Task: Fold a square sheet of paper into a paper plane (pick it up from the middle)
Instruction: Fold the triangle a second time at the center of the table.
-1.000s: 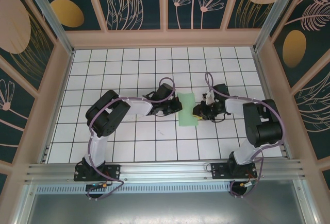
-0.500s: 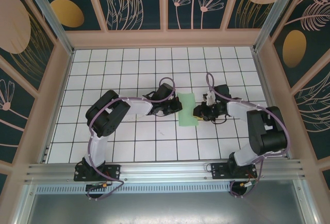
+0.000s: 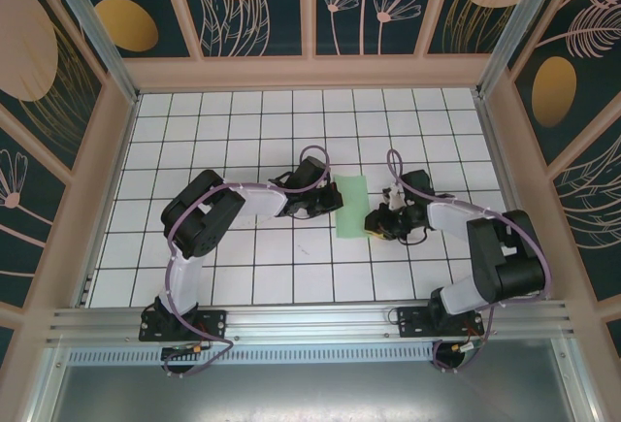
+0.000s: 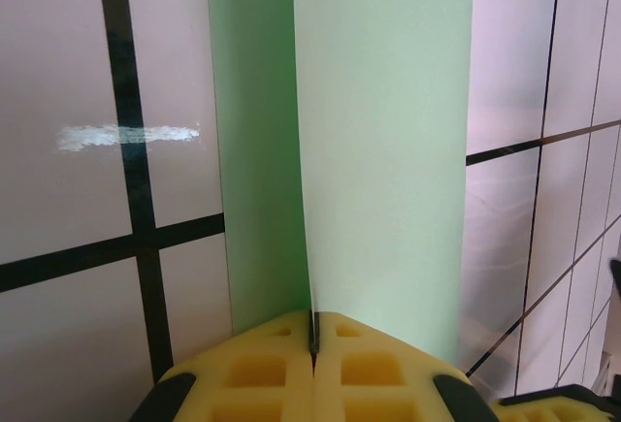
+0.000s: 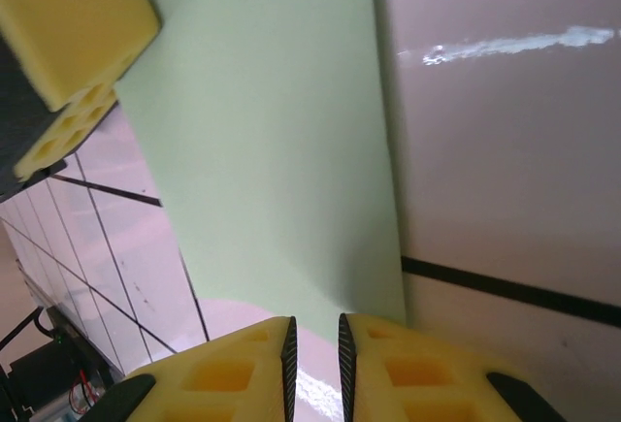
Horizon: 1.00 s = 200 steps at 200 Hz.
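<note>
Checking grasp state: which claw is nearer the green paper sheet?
Left. The left claw clamps the left edge of the green paper sheet; the right claw sits at its near right corner, slightly open.

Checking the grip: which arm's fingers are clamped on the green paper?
The left gripper: its fingers pinch the paper at its fold. The right gripper has fingers slightly apart, nothing between them.

centre: square sheet of paper [image 3: 350, 206] stands between left gripper [image 3: 333, 201] and right gripper [image 3: 373, 220], no passage | table [image 3: 291, 116] far rows: free | near rows: free between arms | sides: walls [image 3: 102, 165]
</note>
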Motion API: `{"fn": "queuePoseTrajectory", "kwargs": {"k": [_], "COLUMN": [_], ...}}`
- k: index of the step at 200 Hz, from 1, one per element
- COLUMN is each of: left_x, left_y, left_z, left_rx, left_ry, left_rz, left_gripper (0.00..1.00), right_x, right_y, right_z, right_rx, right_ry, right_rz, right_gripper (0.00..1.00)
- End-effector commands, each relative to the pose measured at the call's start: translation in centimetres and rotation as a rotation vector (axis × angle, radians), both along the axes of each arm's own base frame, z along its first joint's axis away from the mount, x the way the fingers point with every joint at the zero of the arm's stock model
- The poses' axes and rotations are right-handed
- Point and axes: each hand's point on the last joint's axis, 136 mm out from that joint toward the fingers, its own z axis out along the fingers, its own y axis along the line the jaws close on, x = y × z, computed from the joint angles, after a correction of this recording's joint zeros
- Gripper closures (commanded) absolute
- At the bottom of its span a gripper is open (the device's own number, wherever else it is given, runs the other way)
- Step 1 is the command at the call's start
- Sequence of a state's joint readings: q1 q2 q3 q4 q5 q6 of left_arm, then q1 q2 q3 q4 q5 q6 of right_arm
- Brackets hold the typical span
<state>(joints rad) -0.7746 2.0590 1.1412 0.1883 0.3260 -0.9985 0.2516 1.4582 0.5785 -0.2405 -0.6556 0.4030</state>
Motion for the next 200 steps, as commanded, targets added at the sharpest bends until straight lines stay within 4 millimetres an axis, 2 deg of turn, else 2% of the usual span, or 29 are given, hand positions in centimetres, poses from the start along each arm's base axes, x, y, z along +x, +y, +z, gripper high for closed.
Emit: {"fn": "queuePoseTrajectory", "kwargs": {"k": [1, 27, 41, 59, 83, 107, 126, 154, 183, 195, 200], "left_x": [-1.0, -1.0, -1.0, -0.9, -0.8, -0.7, -0.8, -0.8, -0.8, -0.4, -1.0], "left_y": [1.2, 1.1, 1.1, 1.1, 1.3, 1.8, 2.3, 4.0, 6.1, 6.4, 7.1], "left_z": [-2.4, -2.1, -1.9, -1.3, -0.2, 0.6, 1.0, 1.5, 1.8, 2.5, 1.7], "left_rx": [0.077, 0.074, 0.069, 0.057, 0.042, 0.038, 0.044, 0.061, 0.076, 0.060, 0.073], "left_ry": [0.053, 0.049, 0.049, 0.047, 0.038, 0.026, 0.022, 0.014, 0.014, 0.004, 0.025], "left_rz": [-0.004, -0.003, 0.002, 0.012, 0.034, 0.056, 0.058, 0.090, 0.121, 0.133, 0.134], "left_gripper": [0.97, 0.97, 0.97, 0.97, 0.97, 0.97, 0.98, 0.98, 0.98, 0.98, 0.98], "right_x": [-1.2, -1.4, -1.2, 0.1, 2.5, 3.8, 4.4, 4.7, 4.1, 4.0, 3.9], "right_y": [-0.3, -1.2, -1.4, -1.2, -1.2, -0.5, 0.2, 1.8, 4.0, 4.9, 5.3], "right_z": [-0.7, -3.1, -3.2, -1.3, 2.3, 5.2, 6.5, 7.6, 8.2, 8.4, 8.4], "right_rx": [-0.015, -0.092, -0.107, -0.098, -0.092, -0.080, -0.104, -0.105, -0.148, -0.165, -0.169], "right_ry": [0.037, 0.082, 0.075, -0.012, -0.186, -0.363, -0.456, -0.554, -0.694, -0.755, -0.781], "right_rz": [-0.009, -0.025, -0.024, -0.030, -0.051, -0.033, -0.008, 0.056, 0.195, 0.247, 0.273], "right_gripper": [0.76, 0.76, 0.76, 0.73, 0.69, 0.61, 0.58, 0.56, 0.55, 0.55, 0.55]}}
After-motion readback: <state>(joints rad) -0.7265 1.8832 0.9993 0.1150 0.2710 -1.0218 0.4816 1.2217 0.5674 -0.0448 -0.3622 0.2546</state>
